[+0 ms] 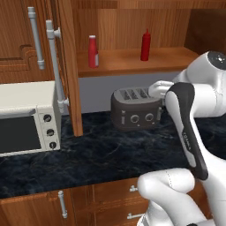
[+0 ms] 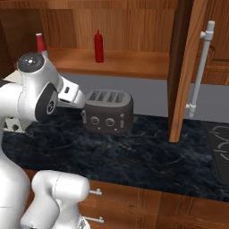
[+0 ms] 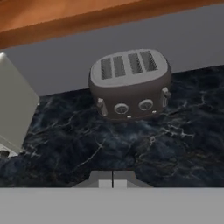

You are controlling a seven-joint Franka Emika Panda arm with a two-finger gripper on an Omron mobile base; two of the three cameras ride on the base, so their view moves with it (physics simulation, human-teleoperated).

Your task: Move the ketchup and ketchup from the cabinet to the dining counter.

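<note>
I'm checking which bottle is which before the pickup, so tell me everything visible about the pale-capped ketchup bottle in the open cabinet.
The pale-capped ketchup bottle is a small red squeeze bottle, plastic by its look, with a whitish top. It stands upright on the cabinet shelf, on the shelf's left part, near the open cabinet door. Only the shelf under it touches it. The all-red ketchup bottle stands apart to its right. In the right base view its top shows behind the arm. No label detail can be made out.
</note>
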